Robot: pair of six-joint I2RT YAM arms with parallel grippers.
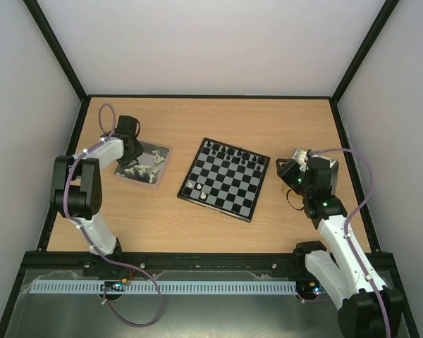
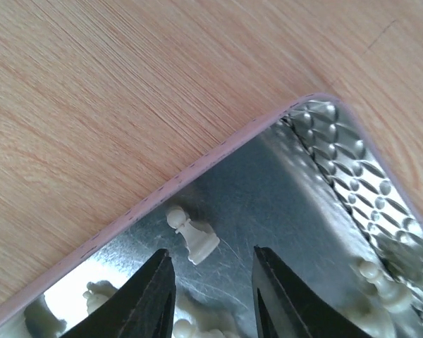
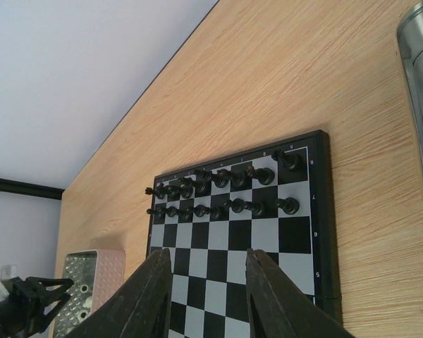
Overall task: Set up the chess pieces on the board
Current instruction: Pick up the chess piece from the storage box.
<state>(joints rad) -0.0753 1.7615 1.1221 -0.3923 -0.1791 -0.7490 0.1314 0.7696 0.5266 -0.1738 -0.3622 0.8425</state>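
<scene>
The board [image 1: 229, 186] lies flat mid-table. Black chess pieces [image 3: 222, 190] fill its two far rows, and a few white ones [image 1: 196, 187] stand at its near-left corner. More white pieces lie in a metal tray [image 2: 197, 165] left of the board. My left gripper [image 2: 213, 262] hangs open low over this tray, nothing between its fingers. A white pawn [image 2: 192, 235] lies on its side just beyond the fingertips. My right gripper [image 3: 208, 260] is open and empty, hovering by the board's right edge [image 1: 289, 172].
Several white pieces [image 2: 197, 320] crowd the tray near the left fingers, and another [image 2: 381, 282] lies by its embossed wall. A shiny metal container [image 3: 419, 56] sits right of the board. Black frame rails border the wooden table [image 1: 268, 120].
</scene>
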